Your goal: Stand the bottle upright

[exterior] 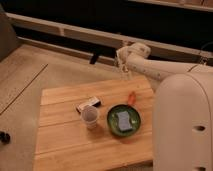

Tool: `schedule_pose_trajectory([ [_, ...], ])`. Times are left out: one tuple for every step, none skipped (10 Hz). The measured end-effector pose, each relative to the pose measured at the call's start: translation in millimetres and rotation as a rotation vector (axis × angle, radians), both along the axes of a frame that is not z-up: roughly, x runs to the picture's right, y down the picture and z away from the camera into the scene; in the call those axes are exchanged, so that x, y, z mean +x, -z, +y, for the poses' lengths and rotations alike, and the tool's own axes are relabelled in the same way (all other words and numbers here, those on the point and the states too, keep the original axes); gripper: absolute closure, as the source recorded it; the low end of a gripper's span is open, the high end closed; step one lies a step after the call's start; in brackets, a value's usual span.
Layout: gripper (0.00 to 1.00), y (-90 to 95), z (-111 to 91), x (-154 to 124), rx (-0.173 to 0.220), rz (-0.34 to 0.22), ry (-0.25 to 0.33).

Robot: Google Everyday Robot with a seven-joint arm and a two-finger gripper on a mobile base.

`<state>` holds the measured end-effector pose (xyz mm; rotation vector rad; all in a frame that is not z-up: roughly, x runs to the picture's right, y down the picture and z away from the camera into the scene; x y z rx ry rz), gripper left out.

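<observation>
I see the gripper raised above the far edge of the wooden table, well apart from every item. The bottle lies on its side near the table's right edge, just beyond the green plate.

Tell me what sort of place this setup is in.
Probably an indoor lab or office test area, though that's a guess: a low wooden table on speckled hard flooring, a dark wall with a pale rail behind. The gripper hangs above the table's far edge.
</observation>
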<state>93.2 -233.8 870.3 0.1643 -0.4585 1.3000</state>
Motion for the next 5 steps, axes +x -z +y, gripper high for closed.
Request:
schedule_pose_trajectory([
  [1.00, 8.5, -8.3, -12.8, 0.046, -0.044, 0.046],
  [1.00, 19.6, -13.2, -27.8, 0.095, -0.101, 0.097],
  [1.00, 28.9, -12.3, -41.6, 0.128, -0.156, 0.136],
  [1.00, 41.8, -2.7, -61.8, 0.163, -0.250, 0.185],
  [1.00, 50.0, 7.6, -76.2, 0.178, -0.316, 0.219],
])
